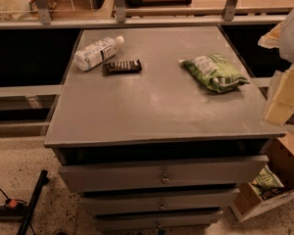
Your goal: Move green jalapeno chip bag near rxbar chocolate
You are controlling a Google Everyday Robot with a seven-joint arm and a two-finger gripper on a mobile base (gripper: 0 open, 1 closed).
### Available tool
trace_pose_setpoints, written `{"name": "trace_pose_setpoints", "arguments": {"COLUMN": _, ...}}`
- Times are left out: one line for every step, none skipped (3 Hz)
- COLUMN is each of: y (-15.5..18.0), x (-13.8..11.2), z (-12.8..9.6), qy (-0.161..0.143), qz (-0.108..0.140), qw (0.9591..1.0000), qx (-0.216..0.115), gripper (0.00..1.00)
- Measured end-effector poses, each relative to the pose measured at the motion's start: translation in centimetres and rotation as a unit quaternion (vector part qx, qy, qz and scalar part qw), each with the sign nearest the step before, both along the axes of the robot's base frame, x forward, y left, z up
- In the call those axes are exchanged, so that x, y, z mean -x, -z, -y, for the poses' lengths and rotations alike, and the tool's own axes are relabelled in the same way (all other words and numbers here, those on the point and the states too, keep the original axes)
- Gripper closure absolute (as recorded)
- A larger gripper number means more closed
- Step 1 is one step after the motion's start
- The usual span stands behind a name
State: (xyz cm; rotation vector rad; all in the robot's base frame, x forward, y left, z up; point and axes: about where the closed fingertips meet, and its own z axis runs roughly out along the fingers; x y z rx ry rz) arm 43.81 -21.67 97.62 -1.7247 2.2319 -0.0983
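The green jalapeno chip bag (pixel 214 72) lies flat on the right side of the grey cabinet top (pixel 152 114), its white label patch facing up. The rxbar chocolate (pixel 122 66), a small dark bar with pale lettering, lies at the back left of the top, well apart from the bag. My gripper (pixel 285 94) shows as a blurred pale shape at the right edge of the view, raised beside the cabinet's right side and to the right of the bag, not touching it.
A clear plastic bottle (pixel 96 53) with a white label lies on its side just left of and behind the bar. The cabinet has three drawers (pixel 161 177) in front. A cardboard box (pixel 267 192) with a small green bag sits on the floor at the right. A black stand leg (pixel 32 204) lies at the lower left.
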Motion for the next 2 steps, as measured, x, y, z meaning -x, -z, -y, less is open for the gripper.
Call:
{"name": "trace_pose_setpoints", "arguments": {"y": 0.0, "x": -0.1, "z": 0.1, "qy": 0.001, "qz": 0.002, "qw": 1.0000, "qx": 0.002, "gripper": 0.00}}
{"name": "trace_pose_setpoints", "arguments": {"y": 0.6, "x": -2.7, "z": 2.1, "qy": 0.020, "qz": 0.015, "qw": 0.9996, "qx": 0.013, "gripper": 0.00}}
